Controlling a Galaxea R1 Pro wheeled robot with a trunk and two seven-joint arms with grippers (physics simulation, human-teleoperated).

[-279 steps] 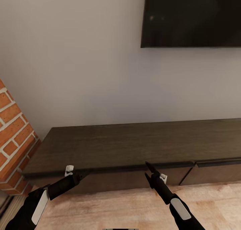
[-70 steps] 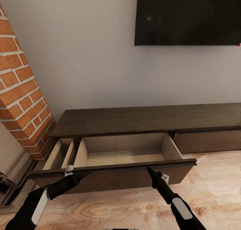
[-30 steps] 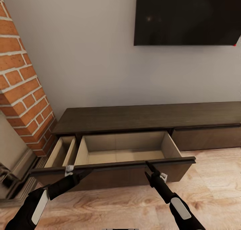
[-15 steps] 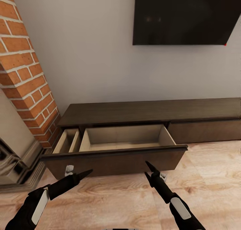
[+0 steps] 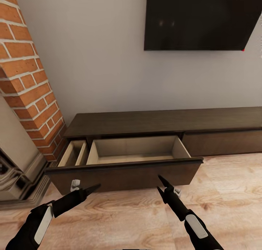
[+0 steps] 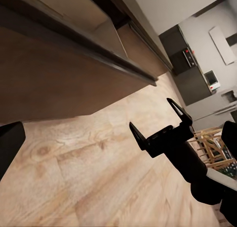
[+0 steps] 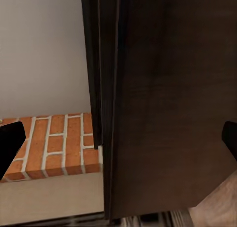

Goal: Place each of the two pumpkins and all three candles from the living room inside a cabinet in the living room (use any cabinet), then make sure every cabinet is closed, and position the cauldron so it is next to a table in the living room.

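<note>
Item 1: cabinet (image 5: 163, 121), long low dark-brown unit against the white wall, at 12 o'clock from me. Its wide drawer (image 5: 127, 170) stands pulled out, pale beige inside, nothing lying in the part I can see; a narrow compartment (image 5: 72, 153) shows open beside it at 10 o'clock

Item 2: my left gripper (image 5: 85, 190), at 7 o'clock, just short of the drawer front, not touching it; I cannot tell how its jaws stand

Item 3: my right gripper (image 5: 162, 184), at 5 o'clock, jaws parted, holding nothing, tips close to the drawer front's lower edge; it also shows spread over the floor (image 6: 160, 123)

Item 4: TV (image 5: 203, 19), black, on the wall at 1 o'clock

Item 5: brick column (image 5: 25, 79), red, at 10 o'clock, just beside the cabinet's end

Item 6: wood floor (image 5: 225, 192), light, under both arms
</note>
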